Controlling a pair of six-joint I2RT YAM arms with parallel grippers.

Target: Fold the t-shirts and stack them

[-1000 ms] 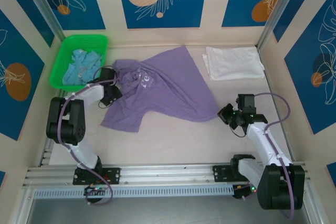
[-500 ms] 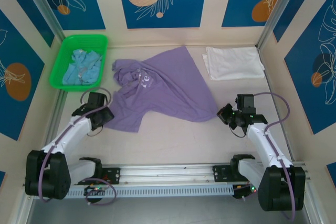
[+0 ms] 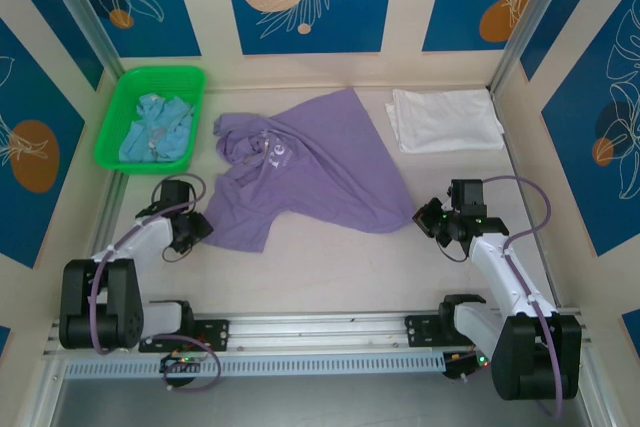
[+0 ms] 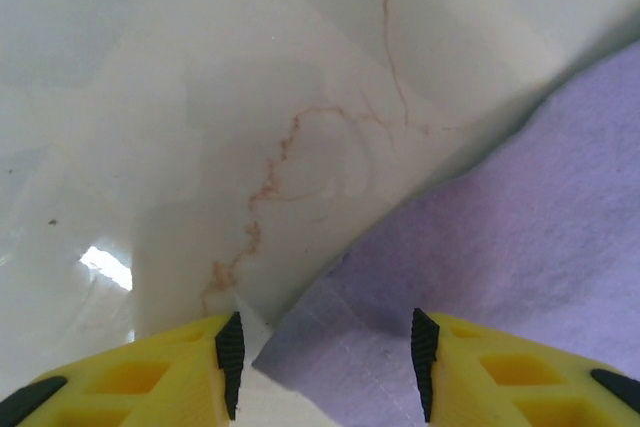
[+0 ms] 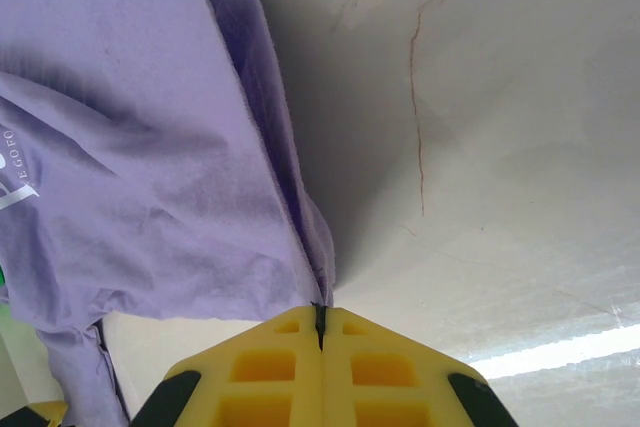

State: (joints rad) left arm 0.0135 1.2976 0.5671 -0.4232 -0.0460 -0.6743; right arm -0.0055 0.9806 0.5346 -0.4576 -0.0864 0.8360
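Note:
The lavender-purple t-shirt (image 3: 305,172) lies rumpled across the middle of the table, white lettering near its collar. My left gripper (image 3: 198,227) is open at its lower left corner; in the left wrist view that corner (image 4: 340,347) lies between the yellow fingers (image 4: 450,372) of the left gripper (image 4: 325,362). My right gripper (image 3: 428,218) is shut on the shirt's right hem, the cloth (image 5: 150,167) running up from the pinched right gripper (image 5: 320,315). A folded white t-shirt (image 3: 445,119) sits at the back right. The light blue t-shirt (image 3: 155,129) lies crumpled in the basket.
The green plastic basket (image 3: 120,112) stands at the back left. Patterned walls enclose the table on three sides. The metal rail (image 3: 320,332) with both arm bases runs along the near edge.
My left arm has swung down from the shirt's collar area near the basket to the lower left corner of the purple shirt. The right arm has stayed put.

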